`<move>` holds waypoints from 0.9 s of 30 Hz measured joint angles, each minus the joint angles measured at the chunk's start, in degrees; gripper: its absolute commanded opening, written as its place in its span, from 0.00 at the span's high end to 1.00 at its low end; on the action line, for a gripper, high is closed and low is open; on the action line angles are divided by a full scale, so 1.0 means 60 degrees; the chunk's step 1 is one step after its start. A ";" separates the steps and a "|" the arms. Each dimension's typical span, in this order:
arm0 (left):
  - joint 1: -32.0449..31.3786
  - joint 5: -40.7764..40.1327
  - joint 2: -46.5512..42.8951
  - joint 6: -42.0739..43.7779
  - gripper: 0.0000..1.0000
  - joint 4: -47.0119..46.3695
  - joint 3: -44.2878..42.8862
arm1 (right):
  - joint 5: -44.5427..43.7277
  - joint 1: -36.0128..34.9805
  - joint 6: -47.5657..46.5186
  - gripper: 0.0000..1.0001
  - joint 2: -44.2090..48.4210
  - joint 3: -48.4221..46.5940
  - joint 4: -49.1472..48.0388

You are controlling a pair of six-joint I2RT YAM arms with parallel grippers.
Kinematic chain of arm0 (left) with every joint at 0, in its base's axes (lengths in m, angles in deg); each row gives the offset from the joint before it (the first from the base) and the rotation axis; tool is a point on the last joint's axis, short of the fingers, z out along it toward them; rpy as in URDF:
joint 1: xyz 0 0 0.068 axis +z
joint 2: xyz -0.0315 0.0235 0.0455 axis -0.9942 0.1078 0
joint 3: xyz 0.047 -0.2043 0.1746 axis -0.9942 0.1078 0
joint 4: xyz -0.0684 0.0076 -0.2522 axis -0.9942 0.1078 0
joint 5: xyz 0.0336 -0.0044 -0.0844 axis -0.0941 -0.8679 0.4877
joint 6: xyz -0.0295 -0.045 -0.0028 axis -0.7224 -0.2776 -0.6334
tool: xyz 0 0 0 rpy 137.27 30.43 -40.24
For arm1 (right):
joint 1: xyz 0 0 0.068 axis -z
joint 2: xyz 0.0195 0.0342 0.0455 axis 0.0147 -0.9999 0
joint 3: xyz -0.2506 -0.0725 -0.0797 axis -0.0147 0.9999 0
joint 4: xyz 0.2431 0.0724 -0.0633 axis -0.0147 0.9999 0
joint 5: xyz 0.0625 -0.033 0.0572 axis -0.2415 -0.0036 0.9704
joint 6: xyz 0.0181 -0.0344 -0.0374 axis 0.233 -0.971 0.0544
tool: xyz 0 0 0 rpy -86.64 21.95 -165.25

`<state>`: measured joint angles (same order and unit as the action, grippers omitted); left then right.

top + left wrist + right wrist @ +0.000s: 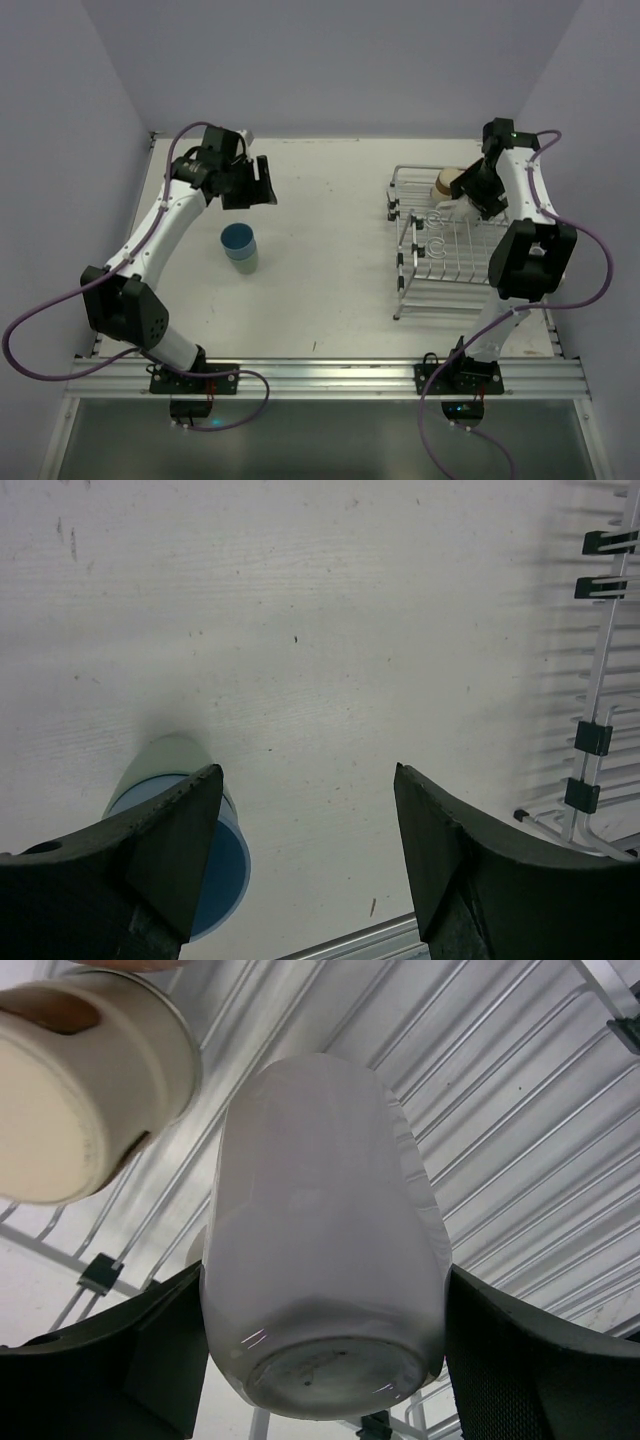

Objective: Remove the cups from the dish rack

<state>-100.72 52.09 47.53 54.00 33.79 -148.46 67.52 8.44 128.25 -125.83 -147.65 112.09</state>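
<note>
I've got the R tool [325,1340] clamped on both sides of the plain white cup [320,1210] inside the silver wire dish rack [500,1090], w/ a cream-tan cup [80,1090] just beside it, cut off at the frame edge. L tool [305,780] gapes wide, empty, over the tabletop [300,630]. The light blue cup [225,880], nested in the pale green cup [175,755], is half hidden behind it.

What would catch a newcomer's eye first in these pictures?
The right gripper clamps a plain white cup inside the silver wire dish rack, beside a cream-tan cup. Left of centre on the table, a light blue cup sits nested in a pale green cup, near the open left gripper.
</note>
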 measured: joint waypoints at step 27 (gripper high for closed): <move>-0.0175 0.2965 0.0816 -0.1559 0.25 -0.1209 -0.0681 | 0.0528 -0.0168 -0.0535 1.00 0.0805 -0.1435 -0.0084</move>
<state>-101.76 69.88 52.43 44.65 26.53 -152.55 70.69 7.43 125.04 -121.00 -156.26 111.58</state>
